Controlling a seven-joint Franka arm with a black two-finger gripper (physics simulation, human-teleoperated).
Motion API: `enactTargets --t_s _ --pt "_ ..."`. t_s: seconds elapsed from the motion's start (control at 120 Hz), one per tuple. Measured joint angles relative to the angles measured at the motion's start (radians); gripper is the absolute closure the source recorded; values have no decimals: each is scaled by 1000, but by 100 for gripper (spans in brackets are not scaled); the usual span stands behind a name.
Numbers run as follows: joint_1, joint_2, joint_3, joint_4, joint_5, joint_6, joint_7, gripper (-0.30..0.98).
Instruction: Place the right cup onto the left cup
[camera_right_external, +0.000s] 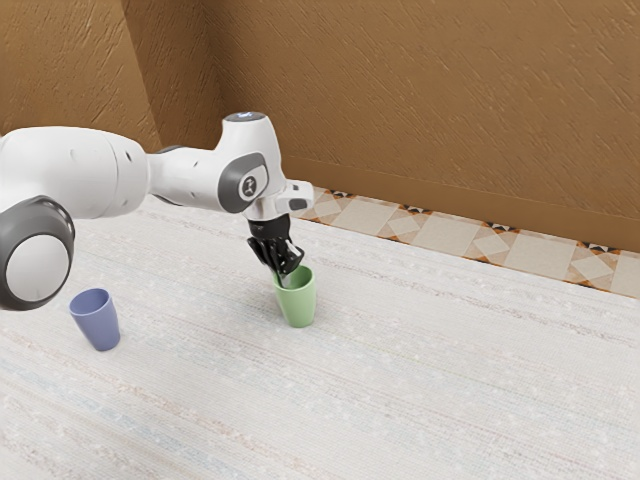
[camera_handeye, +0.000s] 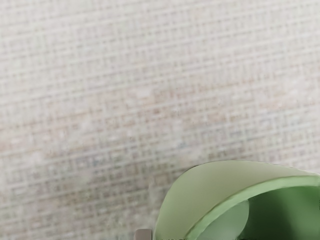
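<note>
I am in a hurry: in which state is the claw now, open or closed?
Claw: at the rim of the green cup; open, closed or holding it cannot be told.

The green cup (camera_right_external: 299, 306) stands upright on the pale table (camera_right_external: 420, 390), near the middle of the exterior view, its open mouth up and its smooth side narrowing toward the base; inside, the wrist view shows a darker green with a paler rounded patch. The blue-violet cup (camera_right_external: 98, 325) also stands upright and tapers downward, mouth up, at the exterior view's left, well apart from the green cup
</note>
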Motion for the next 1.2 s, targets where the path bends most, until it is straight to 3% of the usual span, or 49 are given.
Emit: enactTargets --t_s 0.267,0.525,0.642,0.908,1.2 --pt "-4 -73 1 -56 11 0 -4 78" --pt "29 -429 9 -338 16 -3 -10 78" --pt "59 -531 17 -383 16 -25 -10 78" --pt "106 -691 86 -481 17 -103 -3 79" --pt "170 -766 179 -519 36 -165 33 79"
